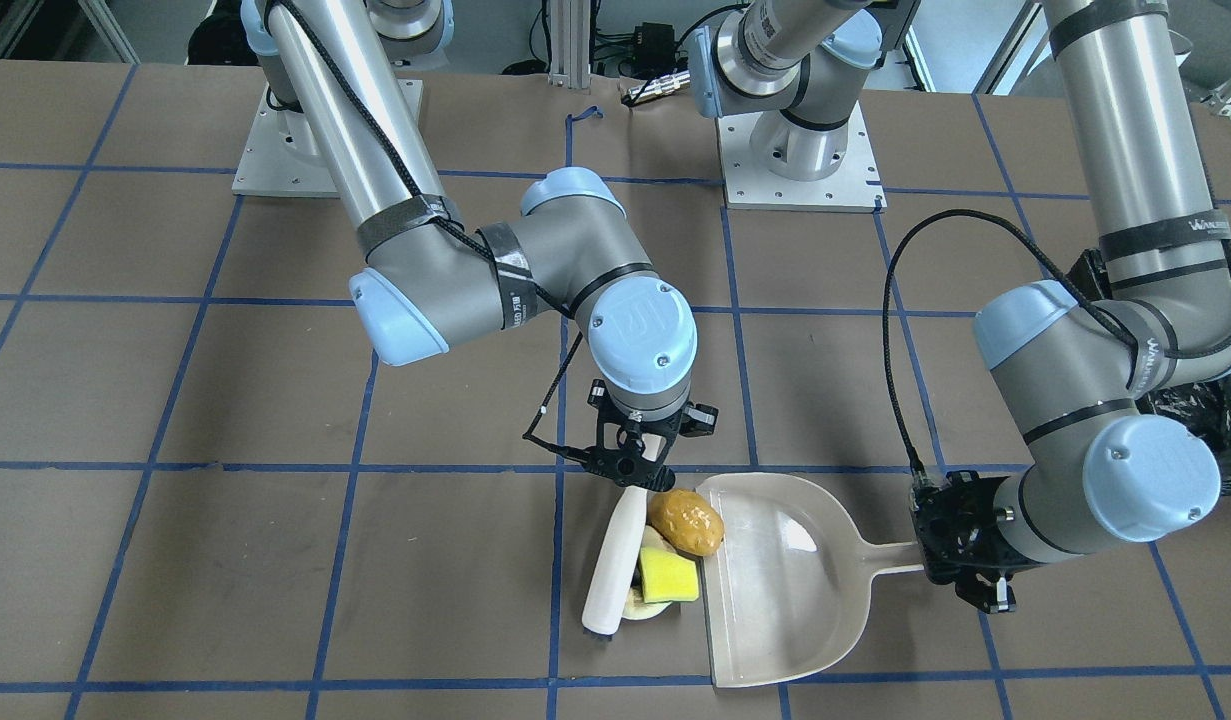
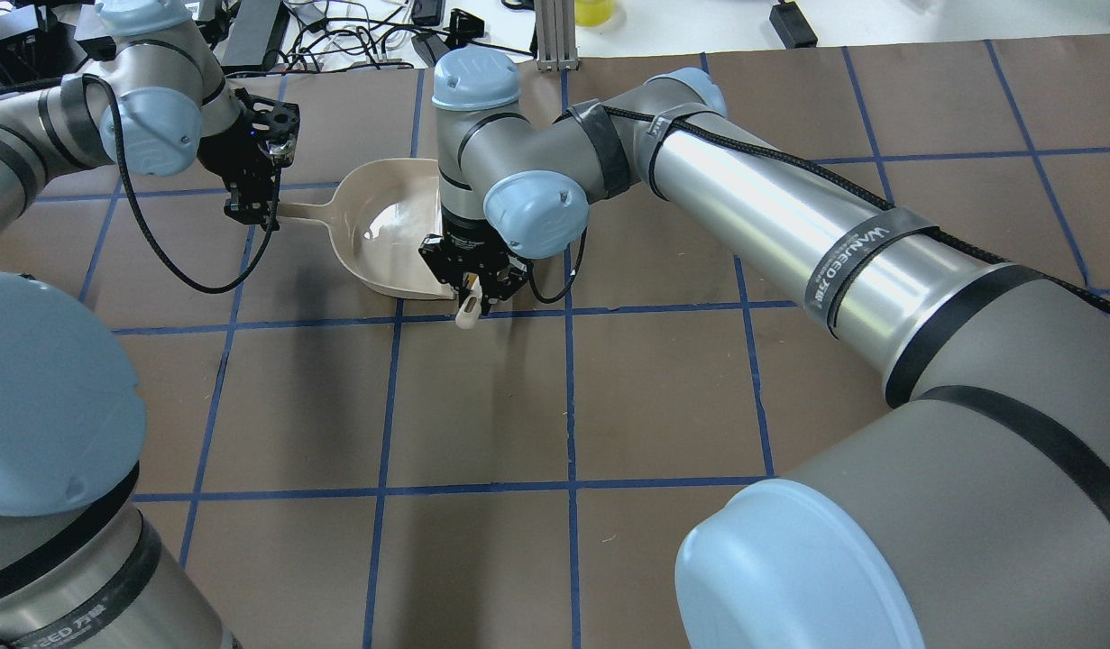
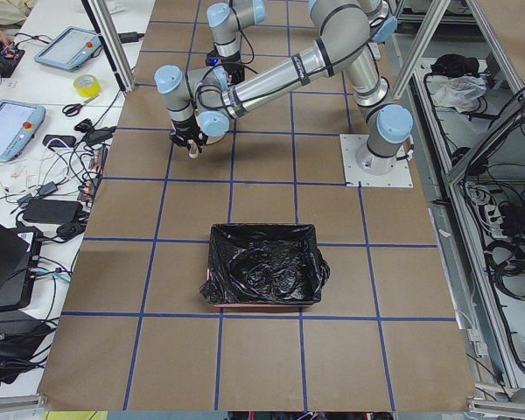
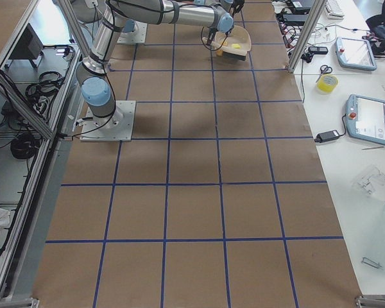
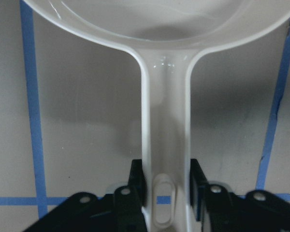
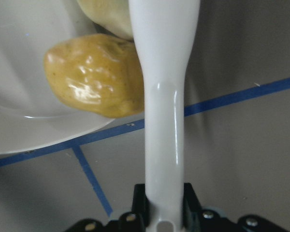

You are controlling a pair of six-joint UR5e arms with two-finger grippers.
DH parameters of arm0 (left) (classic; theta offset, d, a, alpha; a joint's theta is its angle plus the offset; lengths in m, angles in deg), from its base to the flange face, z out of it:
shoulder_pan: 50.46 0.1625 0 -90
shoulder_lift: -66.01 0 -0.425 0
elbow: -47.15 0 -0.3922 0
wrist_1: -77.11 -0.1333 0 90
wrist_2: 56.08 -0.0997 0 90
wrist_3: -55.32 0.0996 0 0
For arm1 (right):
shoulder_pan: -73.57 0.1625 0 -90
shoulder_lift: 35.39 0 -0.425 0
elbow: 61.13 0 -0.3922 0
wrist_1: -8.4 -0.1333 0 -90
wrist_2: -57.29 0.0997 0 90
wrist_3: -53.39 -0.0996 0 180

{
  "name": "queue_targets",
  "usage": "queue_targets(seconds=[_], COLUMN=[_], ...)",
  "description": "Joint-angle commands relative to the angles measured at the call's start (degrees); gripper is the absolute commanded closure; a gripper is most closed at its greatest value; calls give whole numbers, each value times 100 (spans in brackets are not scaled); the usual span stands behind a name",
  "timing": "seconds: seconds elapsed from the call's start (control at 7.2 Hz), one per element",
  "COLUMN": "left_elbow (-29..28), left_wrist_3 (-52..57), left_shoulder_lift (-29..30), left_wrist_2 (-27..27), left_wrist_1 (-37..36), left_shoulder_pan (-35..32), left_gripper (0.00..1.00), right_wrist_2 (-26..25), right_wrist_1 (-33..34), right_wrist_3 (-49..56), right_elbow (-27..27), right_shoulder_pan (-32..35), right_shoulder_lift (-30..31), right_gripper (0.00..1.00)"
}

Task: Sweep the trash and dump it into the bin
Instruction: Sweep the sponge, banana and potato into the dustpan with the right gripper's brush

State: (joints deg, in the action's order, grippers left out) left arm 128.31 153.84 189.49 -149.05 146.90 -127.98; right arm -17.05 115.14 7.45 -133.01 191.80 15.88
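While the black-lined bin point(image 3: 264, 276) sits well apart toward the robot's left, the left gripper point(image 5: 166, 186) holds the beige dustpan point(image 1: 780, 580), jaws clamped on its handle. The right gripper point(image 1: 630, 468) clamps its jaws on a white brush point(image 1: 613, 565) lying beside the golden-brown lump point(image 1: 686, 521) at the pan's lip, with yellow sponge point(image 1: 668, 575) and pale peel point(image 1: 640, 605) between brush and pan.

Table point(image 3: 262, 350): brown covering, blue tape grid point(image 3: 219, 361) across whole top. White bench point(image 4: 372, 192) runs along operators' side. On bench: teach pendant point(image 4: 355, 52) toward far end, second teach pendant point(image 4: 370, 119) closer; yellow tape roll point(image 4: 325, 83) near both, scissors point(image 4: 325, 68) just beside roll; black power brick point(image 4: 326, 136) with cable. Aluminium post point(image 4: 299, 35) upright at table edge. Left-end view: cable tangle point(image 3: 52, 166) on same bench.
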Motion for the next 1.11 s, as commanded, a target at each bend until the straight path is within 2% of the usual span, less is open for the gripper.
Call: queue_targets(seconds=[0.0,0.14,0.56,0.83,0.97], left_elbow=[15,15,14,-3,-20], left_wrist_3=[0,0,0,44,61], left_shoulder_lift=[1,1,18,9,-17], left_wrist_2=[7,7,16,68,138], left_wrist_1=[0,-9,-9,-9,-9], left_shoulder_pan=[0,0,0,9,18], left_gripper=[100,100,100,100,100], right_wrist_2=[113,417,824,563,152], right_wrist_1=[251,260,338,-53,-683], right_wrist_3=[-432,-625,-1100,-962,-378], right_elbow=[357,568,886,895,860], right_shoulder_pan=[270,340,455,307,149], right_shoulder_lift=[-222,-310,-355,-181,117], right_gripper=[95,95,95,95,95])
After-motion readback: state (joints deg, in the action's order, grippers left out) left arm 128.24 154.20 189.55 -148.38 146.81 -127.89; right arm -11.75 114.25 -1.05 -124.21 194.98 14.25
